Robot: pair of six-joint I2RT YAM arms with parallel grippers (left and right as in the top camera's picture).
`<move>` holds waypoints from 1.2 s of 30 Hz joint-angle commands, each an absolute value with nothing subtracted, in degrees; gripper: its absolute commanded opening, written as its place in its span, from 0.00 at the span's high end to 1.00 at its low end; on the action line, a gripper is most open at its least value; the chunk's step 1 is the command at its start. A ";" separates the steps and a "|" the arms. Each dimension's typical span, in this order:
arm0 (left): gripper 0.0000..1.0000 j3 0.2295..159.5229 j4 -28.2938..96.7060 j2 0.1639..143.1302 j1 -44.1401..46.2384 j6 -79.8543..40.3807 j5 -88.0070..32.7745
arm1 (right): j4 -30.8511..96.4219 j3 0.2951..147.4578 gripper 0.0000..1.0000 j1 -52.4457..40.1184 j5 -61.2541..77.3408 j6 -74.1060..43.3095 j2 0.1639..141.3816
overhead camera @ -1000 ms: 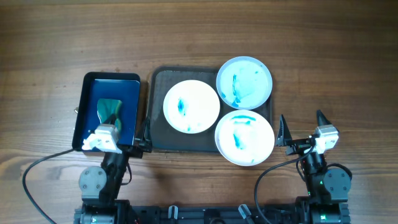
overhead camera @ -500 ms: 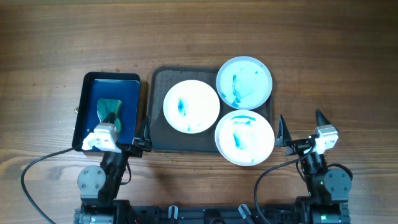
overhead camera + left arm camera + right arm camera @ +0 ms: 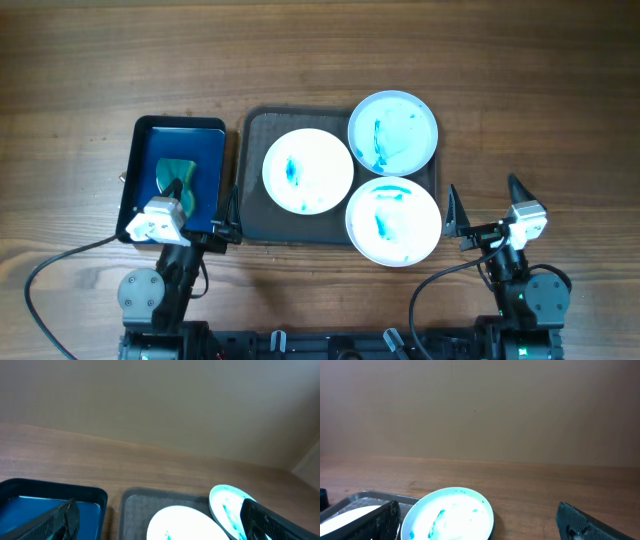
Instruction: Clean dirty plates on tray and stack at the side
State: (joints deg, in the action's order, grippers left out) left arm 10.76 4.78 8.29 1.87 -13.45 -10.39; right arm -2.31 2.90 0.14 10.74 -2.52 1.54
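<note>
Three white plates with blue-teal smears lie on the dark tray (image 3: 256, 140): one at centre left (image 3: 307, 171), a bluish one at the back right (image 3: 393, 133), and one at the front right (image 3: 393, 221). My left gripper (image 3: 198, 203) is open and empty, raised at the tray's front-left corner, over the gap to the blue tray. The left wrist view shows its jaws (image 3: 159, 510) spread wide, the tray (image 3: 135, 505), the centre plate (image 3: 185, 522) and the bluish plate (image 3: 227, 505). My right gripper (image 3: 484, 202) is open and empty, right of the front plate. The right wrist view shows its jaws (image 3: 477, 510) and the bluish plate (image 3: 447, 515).
A narrow glossy blue tray (image 3: 145, 160) stands left of the dark tray and holds a teal cloth (image 3: 175, 178); its rim shows in the left wrist view (image 3: 50, 492). Bare wooden table (image 3: 520, 100) lies to the right and at the back.
My left gripper has risen slightly. The right gripper and the plates have hardly moved.
</note>
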 commanded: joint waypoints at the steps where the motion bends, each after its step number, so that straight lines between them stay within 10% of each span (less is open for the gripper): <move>1: 0.00 13.02 5.21 8.43 2.09 -14.22 -10.92 | -2.50 6.42 0.00 0.01 12.12 -3.18 3.99; 23: 0.00 35.00 23.07 28.73 2.09 -13.87 -12.23 | 9.02 35.05 0.00 0.01 24.38 -3.01 39.33; 36: 0.00 61.63 49.54 51.77 2.09 -9.45 -21.10 | 44.23 66.92 0.00 0.01 27.99 -3.05 61.98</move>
State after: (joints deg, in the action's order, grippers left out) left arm 60.77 48.71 50.57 1.87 -10.57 -15.46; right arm 42.92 63.16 0.14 25.02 -2.76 58.74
